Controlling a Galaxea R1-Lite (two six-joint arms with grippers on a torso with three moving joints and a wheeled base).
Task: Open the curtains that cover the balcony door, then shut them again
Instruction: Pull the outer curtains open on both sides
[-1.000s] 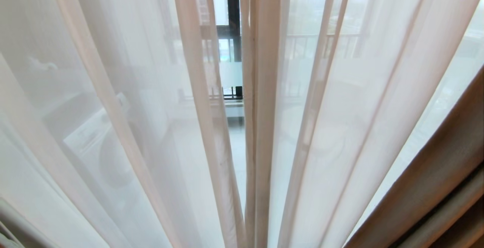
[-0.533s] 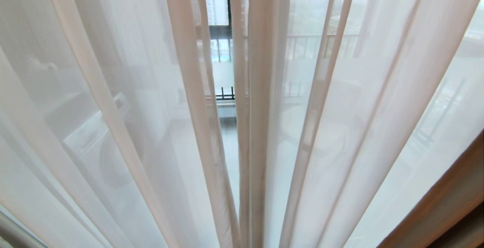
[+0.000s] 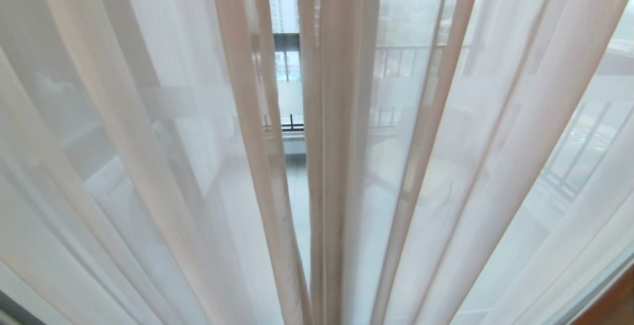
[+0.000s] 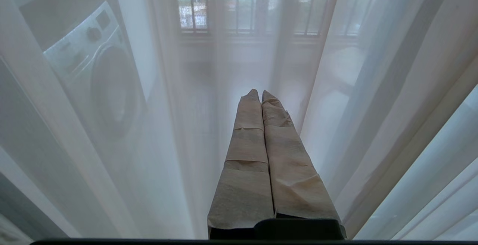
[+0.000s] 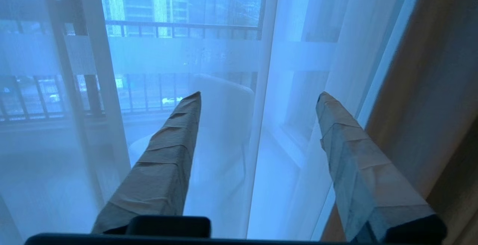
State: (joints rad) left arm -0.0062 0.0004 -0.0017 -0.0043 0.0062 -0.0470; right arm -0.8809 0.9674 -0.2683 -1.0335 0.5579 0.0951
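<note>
sheer curtains (image 3: 337, 166) hang drawn across the balcony door (image 5: 179, 50), a narrow gap at centre. right gripper (image 5: 257, 97) has jaws apart, straddling a sheer fold, nothing pinched, likely positioned to grab it. left gripper (image 4: 259, 93) sits fully closed, empty, parked facing sheers.

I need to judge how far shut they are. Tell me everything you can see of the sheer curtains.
The sheer curtains are thin, see-through cream-white fabric hanging in long vertical pleats that fill nearly the whole head view. Two panels almost meet at the middle, leaving a narrow slit through which the balcony railing shows clearly. Elsewhere a washing machine and a pale chair show dimly through the cloth. In the right wrist view a heavier brown drape hangs beside them. Neither gripper holds the fabric.
</note>
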